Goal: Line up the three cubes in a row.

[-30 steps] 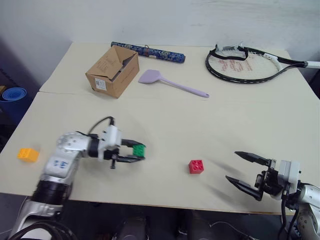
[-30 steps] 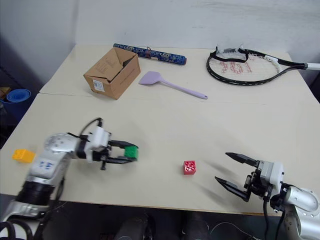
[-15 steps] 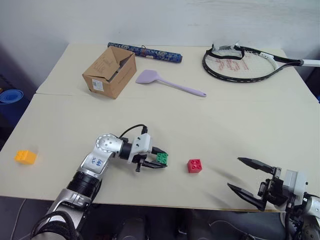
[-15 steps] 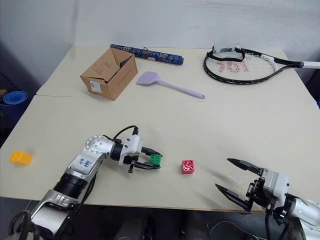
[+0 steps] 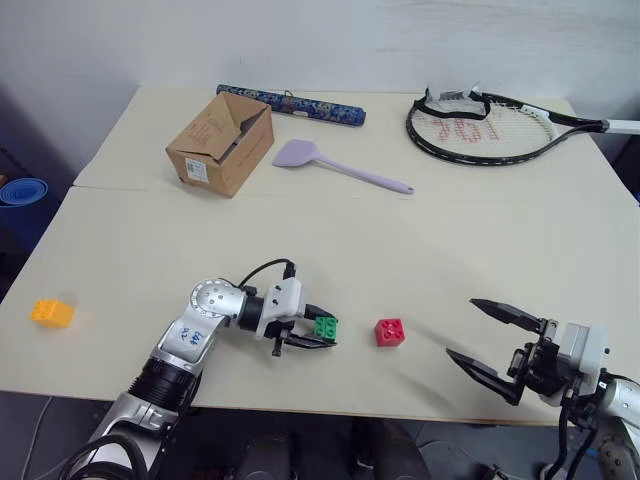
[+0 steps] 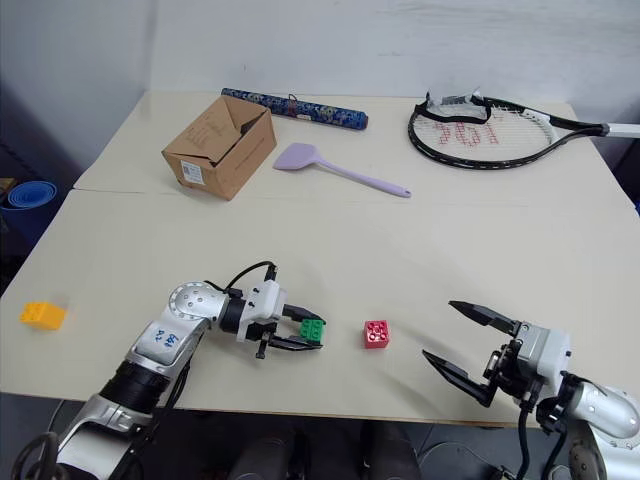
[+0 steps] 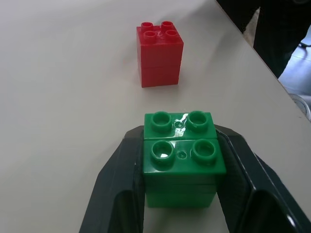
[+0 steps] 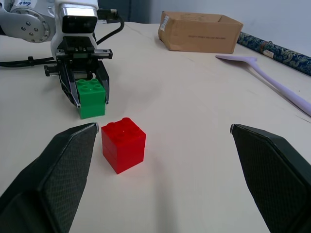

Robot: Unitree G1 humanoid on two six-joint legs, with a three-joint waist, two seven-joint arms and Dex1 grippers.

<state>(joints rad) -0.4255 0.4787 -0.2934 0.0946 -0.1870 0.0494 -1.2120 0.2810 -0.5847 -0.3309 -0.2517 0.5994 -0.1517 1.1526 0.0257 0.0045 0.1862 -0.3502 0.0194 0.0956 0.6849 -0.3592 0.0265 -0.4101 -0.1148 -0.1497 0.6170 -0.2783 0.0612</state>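
The green cube [image 5: 325, 327] is held upright with its studs facing up; it is as tall as two bricks stacked, so its long axis is seen to be vertical. In the left wrist view its base seems to be on the table or just above it; which one cannot be told. The red cube [image 5: 390, 332] also stands upright with studs up, on the table near the front edge, just to the right of the green one and apart from it. The yellow-orange cube [image 5: 52, 313] is placed far to the left, near the left edge of the table, well apart from the other two.

The surface is a pale beige table [image 5: 420, 250], made of two tops joined by a seam that runs from left to right. At the far side a brown cardboard box [image 5: 220, 143] is seen, with a dark patterned roll [image 5: 290, 104] behind it, a lilac spatula [image 5: 340, 166] to its right and a racket [image 5: 490, 125] at the far right. A white wall is seen behind the table, and a blue round object [image 5: 22, 190] is seen on the floor at the left.

The left gripper [image 7: 181, 160] is closed on the green cube: one black finger is pressed on each side of it, and the cube sticks out a little past the fingertips toward the red cube. The right gripper [image 5: 492, 335] is held above the near right edge of the table with its fingers [image 8: 73, 160] spread wide and nothing between them; the red cube is to its left, not touched.
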